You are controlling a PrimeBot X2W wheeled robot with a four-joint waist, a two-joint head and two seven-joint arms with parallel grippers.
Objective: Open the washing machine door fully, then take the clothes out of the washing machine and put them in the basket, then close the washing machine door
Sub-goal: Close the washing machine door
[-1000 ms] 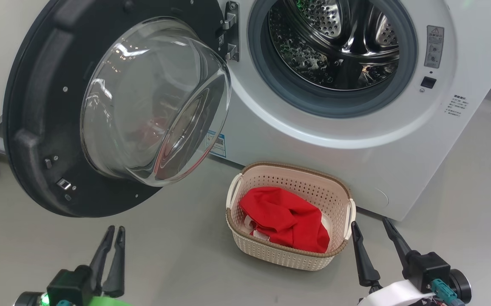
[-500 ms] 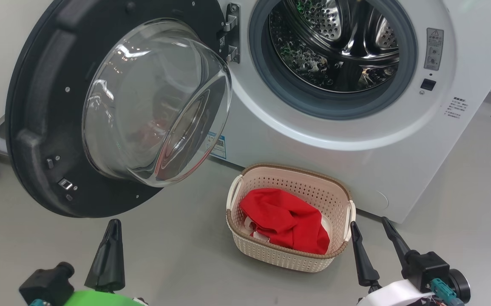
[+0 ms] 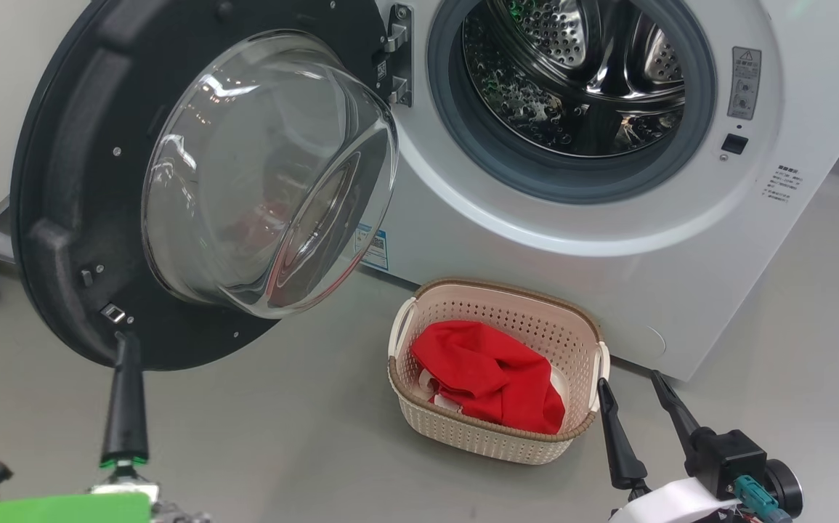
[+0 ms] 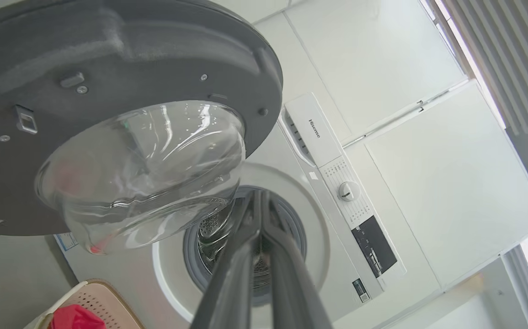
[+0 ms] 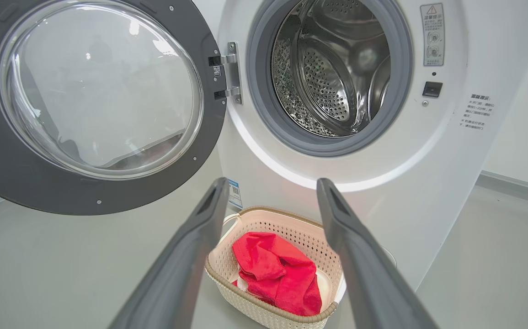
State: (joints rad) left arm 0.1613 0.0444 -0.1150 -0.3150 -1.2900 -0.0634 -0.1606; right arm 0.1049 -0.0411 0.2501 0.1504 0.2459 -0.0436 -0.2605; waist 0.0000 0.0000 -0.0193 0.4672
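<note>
Since the earlier frames the left gripper has been pressed shut with nothing between its fingers and carried leftward and up to the lower edge of the large round washing machine door, a wide black rim around a bulging clear glass bowl; whether that rim is touched cannot be told. The door is swung wide open from the big white front-loading washing machine, which is hinged to its right side. Just below and right of the door the small cream perforated basket is set on the floor, with the bright red clothes heaped inside it. The door is judged stiff and fairly heavy, free to swing only about its hinge. The glass is taken to be smooth and breakable, so a push on the black rim, far from the hinge, is favoured. The joined left fingers are aimed about level, tipped only slightly upward, under the door. Further right of the door, past the basket, the right gripper is held low, its fingers spread wide and empty.
</note>
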